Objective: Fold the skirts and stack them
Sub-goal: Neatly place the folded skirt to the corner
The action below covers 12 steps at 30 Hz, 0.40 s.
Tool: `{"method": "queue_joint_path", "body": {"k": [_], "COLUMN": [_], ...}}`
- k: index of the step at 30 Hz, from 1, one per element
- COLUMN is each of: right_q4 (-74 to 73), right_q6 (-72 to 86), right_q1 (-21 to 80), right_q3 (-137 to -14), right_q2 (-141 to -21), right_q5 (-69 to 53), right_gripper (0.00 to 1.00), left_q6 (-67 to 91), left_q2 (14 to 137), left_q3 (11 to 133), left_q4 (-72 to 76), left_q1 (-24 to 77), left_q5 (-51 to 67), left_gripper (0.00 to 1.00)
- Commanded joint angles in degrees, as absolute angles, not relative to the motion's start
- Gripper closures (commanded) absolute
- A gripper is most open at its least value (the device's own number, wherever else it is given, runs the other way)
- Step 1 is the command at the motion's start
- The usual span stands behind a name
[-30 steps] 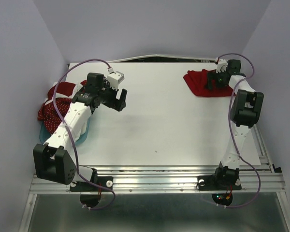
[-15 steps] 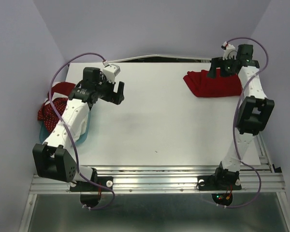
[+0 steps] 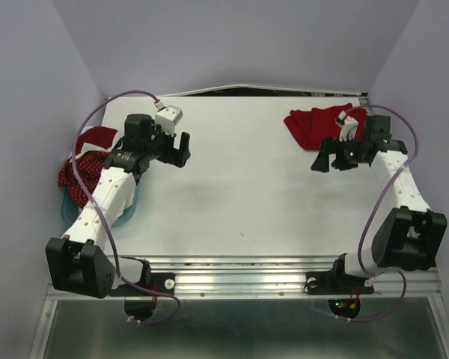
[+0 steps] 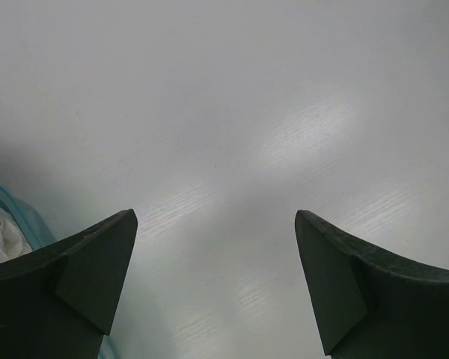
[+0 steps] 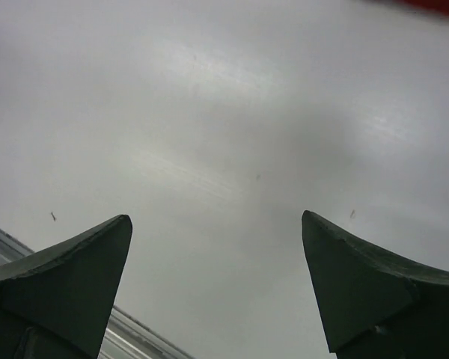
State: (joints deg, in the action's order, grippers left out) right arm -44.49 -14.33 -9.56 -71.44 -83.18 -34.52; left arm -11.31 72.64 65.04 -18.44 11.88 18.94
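While the red skirt (image 3: 311, 128) lies unheld, the left hand (image 3: 181, 148) and right hand (image 3: 324, 161) gape wide.

Nothing can be read here: no text, label, brand, number or sign is legible in any of the three views.
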Motion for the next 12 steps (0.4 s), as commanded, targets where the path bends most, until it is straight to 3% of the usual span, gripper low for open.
{"method": "queue_joint_path", "body": {"k": [1,7,12], "right_q4": [-43.8,-42.5,-41.0], "right_q6": [-14.5,-13.8,-12.2], "right_q1": [-9.6,-9.1,-9.1], "right_q3": [-62.2,-53.4,-53.0], "right_q2": [-75.7,-68.5,-67.5], "right_q5": [-34.4,-33.5,-33.5], "right_gripper": [0.00,0.00,0.00], "left_q6": [-12.7,-14.8,-15.6], "left_q2": [67.8,63.2,62.4], "left_q3": [61.1,56.3,55.9], "left_q4": [-15.6,-15.1,-15.7], "left_q1": [11.7,11.7,11.7], "left_q5": [17.0,14.7,13.4], "left_gripper": [0.01,0.02,0.01]}}
